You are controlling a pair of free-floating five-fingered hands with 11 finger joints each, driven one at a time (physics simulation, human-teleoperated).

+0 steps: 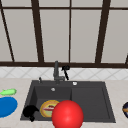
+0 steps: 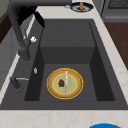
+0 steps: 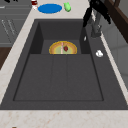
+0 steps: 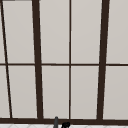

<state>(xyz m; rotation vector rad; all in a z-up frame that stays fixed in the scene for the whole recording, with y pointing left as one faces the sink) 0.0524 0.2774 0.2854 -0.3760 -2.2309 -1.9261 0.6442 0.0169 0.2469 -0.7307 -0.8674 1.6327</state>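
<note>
A large window point(image 1: 70, 32) with dark brown bars is seen behind the sink, above a tiled strip of wall. The pale marbled surface point(image 1: 117, 90) is set with a dark sink with a flat drainboard on the right; in its basin a yellow-rimmed plate point(image 2: 65, 83) is laid flat, with a small dark red morsel and a pale strip on it. A red ball point(image 1: 67, 114) is seen at the sink's front edge, just before the plate. On the surface to the left a blue plate point(image 1: 7, 106) and a green item point(image 1: 8, 92) are placed. The grey faucet point(image 1: 56, 71) stands behind the sink. The right hand point(image 1: 66, 68) is held by the faucet's top, fingers relaxed, gripping nothing. The left hand point(image 1: 30, 111) hangs at the basin's front corner, fingers curled, holding nothing.
</note>
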